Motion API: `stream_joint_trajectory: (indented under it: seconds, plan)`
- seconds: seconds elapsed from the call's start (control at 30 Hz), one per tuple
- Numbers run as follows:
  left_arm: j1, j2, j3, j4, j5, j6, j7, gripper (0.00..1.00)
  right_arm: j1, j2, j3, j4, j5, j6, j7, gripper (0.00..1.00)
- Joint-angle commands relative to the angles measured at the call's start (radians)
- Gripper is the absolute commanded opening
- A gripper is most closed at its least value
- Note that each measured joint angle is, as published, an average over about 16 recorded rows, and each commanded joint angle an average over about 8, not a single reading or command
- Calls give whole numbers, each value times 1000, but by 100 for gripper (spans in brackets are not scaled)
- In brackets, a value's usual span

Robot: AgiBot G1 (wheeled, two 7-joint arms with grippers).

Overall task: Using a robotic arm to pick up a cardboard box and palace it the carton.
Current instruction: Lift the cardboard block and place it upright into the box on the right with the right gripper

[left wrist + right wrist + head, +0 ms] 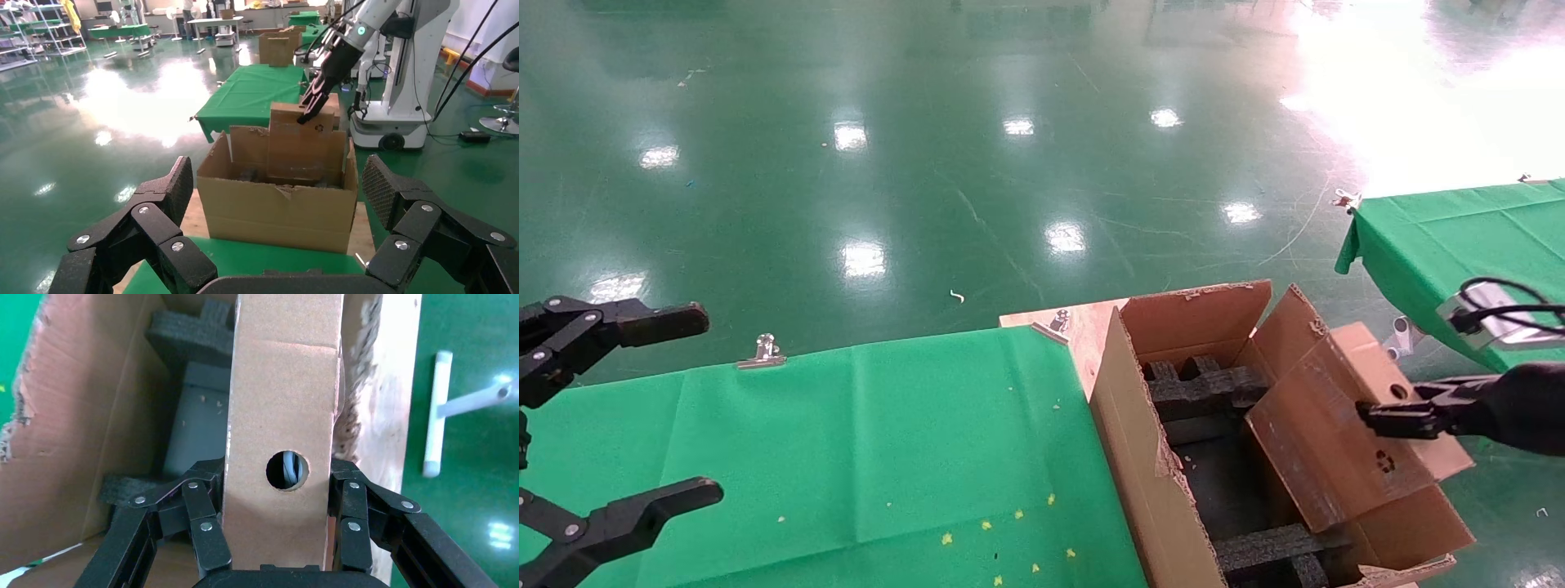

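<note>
The small brown cardboard box (pixel 1336 433), with a round hole and a black recycling mark, stands tilted in the right half of the large open carton (pixel 1140 457). My right gripper (pixel 1389 418) is shut on the box's two flat faces near its upper end. The right wrist view shows the box's narrow face with the hole (pixel 284 453) between the fingers (pixel 205 520), above black foam inserts (pixel 196 337). In the left wrist view the carton (pixel 275 211) stands ahead, the box (pixel 303 144) rising out of it. My left gripper (pixel 275 196) is open and empty, parked at the left.
A green-clothed table (pixel 829 457) lies left of the carton, with metal clips (pixel 762 353) on its far edge. A second green table (pixel 1459 237) stands at the right. Black foam inserts (pixel 1201 392) line the carton's inside. Glossy green floor lies beyond.
</note>
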Motion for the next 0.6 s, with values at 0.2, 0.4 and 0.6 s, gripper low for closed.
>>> stream_joint_trajectory:
  seconds: [0.2,0.4,0.6]
  plan:
    - [0,0,0,0,0,0,0,100,-57,-45,-48,2,-43,97,119,0]
    - [0,0,0,0,0,0,0,100,-99,-79,-77,7,-72,176,192,0]
    - [0,0,0,0,0,0,0,100,-127,-103,-90,7,-83,241,221,0]
